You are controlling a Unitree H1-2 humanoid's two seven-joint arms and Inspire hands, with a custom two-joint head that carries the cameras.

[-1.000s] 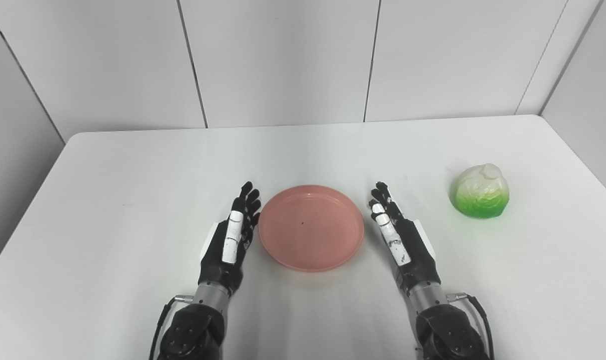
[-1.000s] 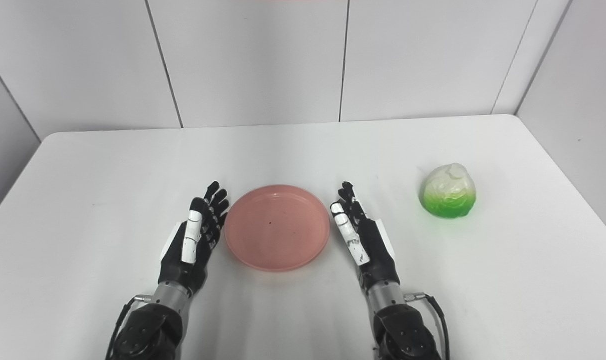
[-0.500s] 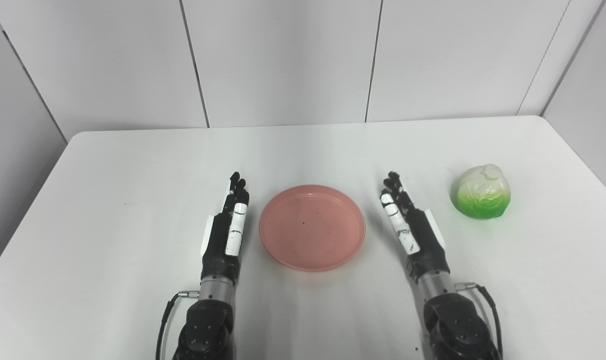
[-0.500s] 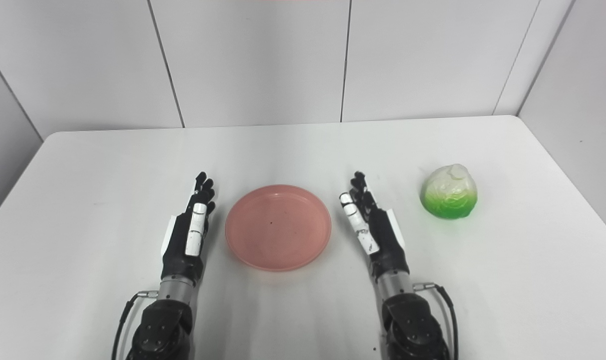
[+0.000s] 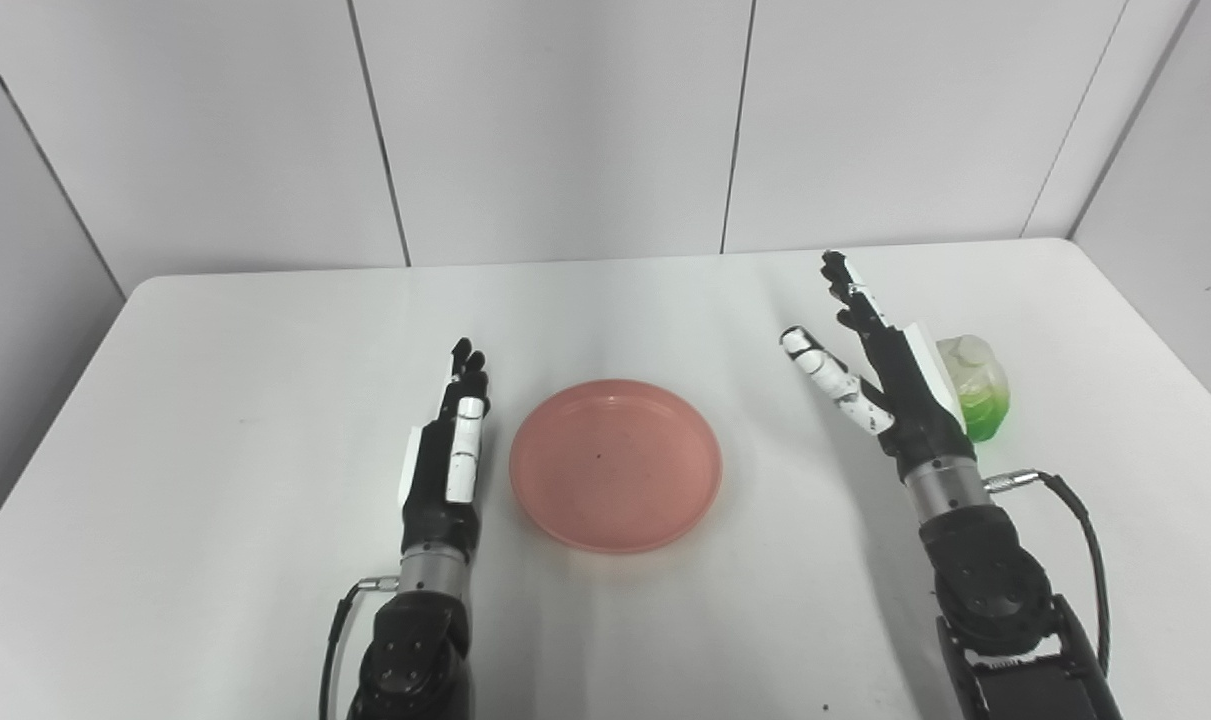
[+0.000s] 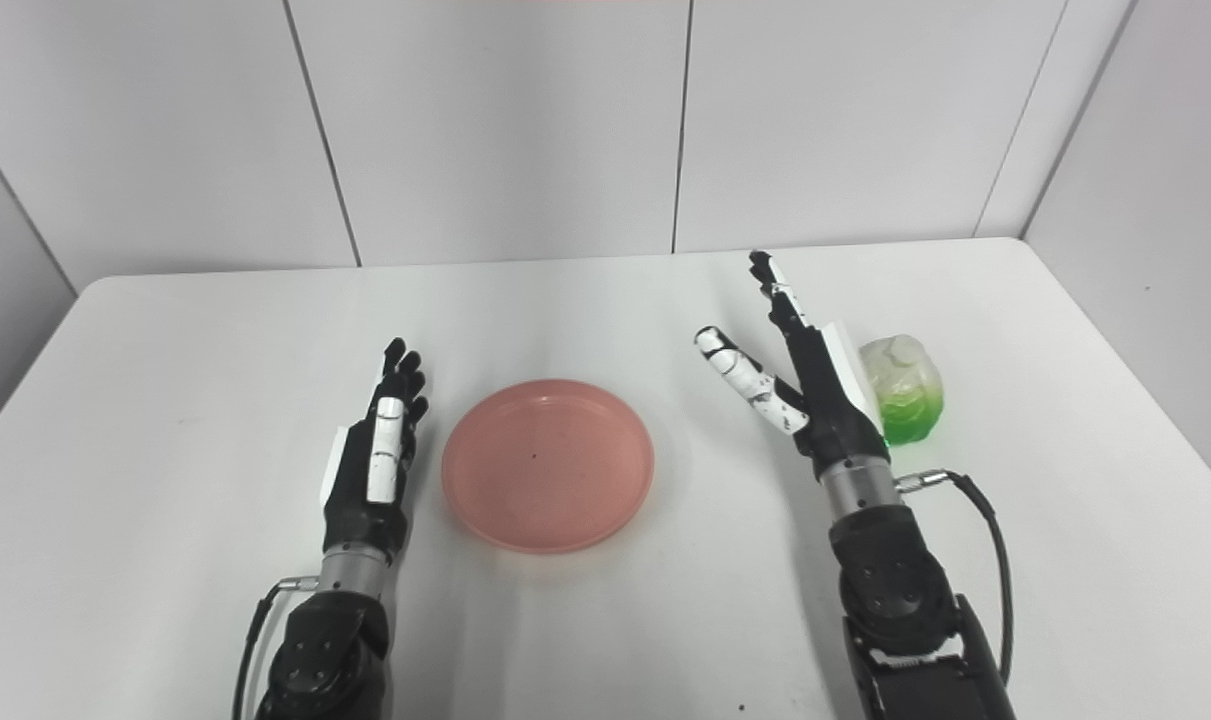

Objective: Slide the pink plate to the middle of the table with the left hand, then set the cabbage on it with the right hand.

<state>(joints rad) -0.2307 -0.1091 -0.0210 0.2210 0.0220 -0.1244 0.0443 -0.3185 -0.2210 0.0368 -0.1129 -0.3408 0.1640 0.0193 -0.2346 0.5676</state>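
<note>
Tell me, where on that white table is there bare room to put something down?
Bare stretches of the white table: the far strip along the wall, the left side beyond the open left hand, and the near edge between the arms. It is crowded around the round pink plate and where the open right hand nears the green-and-white cabbage.

Matt pink plastic plate (image 5: 615, 465), glossy plastic-looking cabbage (image 5: 980, 385), on a smooth matt white table (image 5: 215, 400).

Bare table (image 5: 215, 400) separates pink plate (image 5: 615, 465) from cabbage (image 5: 980, 385).
</note>
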